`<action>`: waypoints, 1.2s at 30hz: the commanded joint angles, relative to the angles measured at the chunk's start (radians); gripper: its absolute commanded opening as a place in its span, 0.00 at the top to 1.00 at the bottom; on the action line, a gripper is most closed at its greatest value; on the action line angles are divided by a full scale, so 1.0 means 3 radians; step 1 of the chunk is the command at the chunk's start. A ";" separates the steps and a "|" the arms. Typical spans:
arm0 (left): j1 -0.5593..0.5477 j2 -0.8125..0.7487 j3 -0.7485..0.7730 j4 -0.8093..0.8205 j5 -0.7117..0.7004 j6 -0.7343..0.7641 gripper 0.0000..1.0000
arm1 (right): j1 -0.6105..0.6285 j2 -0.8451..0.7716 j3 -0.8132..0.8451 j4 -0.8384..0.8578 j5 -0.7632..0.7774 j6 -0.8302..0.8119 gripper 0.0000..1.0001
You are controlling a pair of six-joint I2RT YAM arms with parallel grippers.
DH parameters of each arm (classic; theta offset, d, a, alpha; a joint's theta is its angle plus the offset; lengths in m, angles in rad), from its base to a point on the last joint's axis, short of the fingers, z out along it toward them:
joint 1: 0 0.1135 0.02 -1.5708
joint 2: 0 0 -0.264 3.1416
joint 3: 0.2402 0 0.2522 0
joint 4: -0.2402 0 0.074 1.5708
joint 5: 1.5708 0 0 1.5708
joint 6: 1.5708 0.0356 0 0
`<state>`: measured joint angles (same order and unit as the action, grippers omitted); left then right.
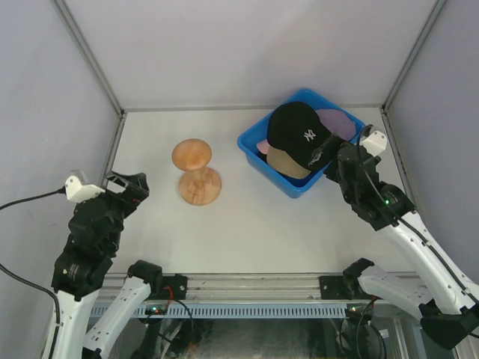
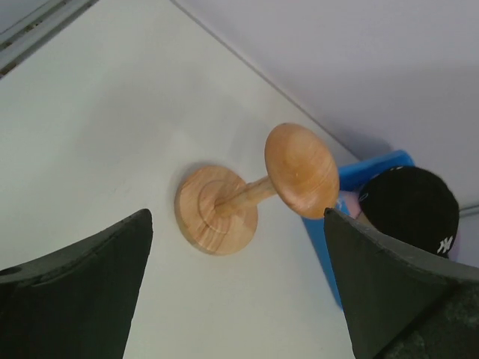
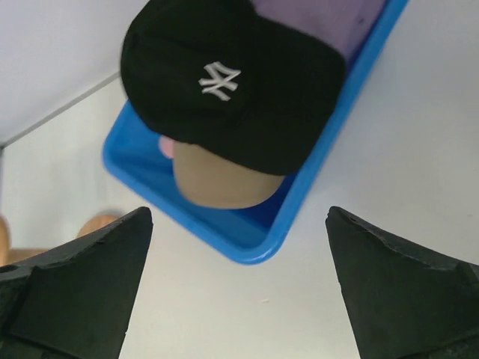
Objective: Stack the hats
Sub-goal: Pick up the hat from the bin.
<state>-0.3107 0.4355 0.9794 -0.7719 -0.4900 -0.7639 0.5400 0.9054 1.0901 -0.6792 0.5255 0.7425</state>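
The hats lie piled in a blue bin [image 1: 253, 149] at the back right. On top is a black cap [image 1: 299, 133] with a white logo. A tan cap [image 1: 286, 163], a pink one [image 1: 263, 146] and a purple one [image 1: 339, 123] peek out from under it. My right gripper [image 1: 337, 158] hovers just outside the bin's near right corner, open and empty. In the right wrist view, the right gripper [image 3: 238, 217] frames the bin rim [image 3: 254, 250], the black cap [image 3: 247, 97] and the tan cap [image 3: 217, 179]. My left gripper [image 1: 129, 187] is open and empty at the left.
A wooden mushroom-shaped stand [image 1: 197, 172] is upright on the left part of the white table, left of the bin. The left wrist view looks past the open left gripper [image 2: 236, 221] at this stand [image 2: 299, 168], the bin [image 2: 374, 170] and the black cap [image 2: 412, 206]. Grey walls enclose the table.
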 commanded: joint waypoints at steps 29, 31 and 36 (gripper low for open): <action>0.0008 0.0603 0.0857 -0.0554 0.0505 0.0555 0.00 | -0.0269 0.2624 0.2164 0.0194 -0.0136 -0.1243 0.10; 0.0009 0.0603 0.0846 -0.0539 0.0517 0.0552 0.00 | -0.0292 0.2725 0.2230 0.0177 -0.0205 -0.1262 0.11; 0.0008 0.0601 0.0820 -0.0512 0.0494 0.0568 0.01 | -0.0333 0.2909 0.2343 0.0175 -0.0327 -0.1313 0.19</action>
<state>-0.3107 0.6025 1.1954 -0.9527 -0.3534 -0.6193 0.4534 1.7523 1.7370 -0.6285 0.4644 0.3824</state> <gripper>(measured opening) 0.996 0.853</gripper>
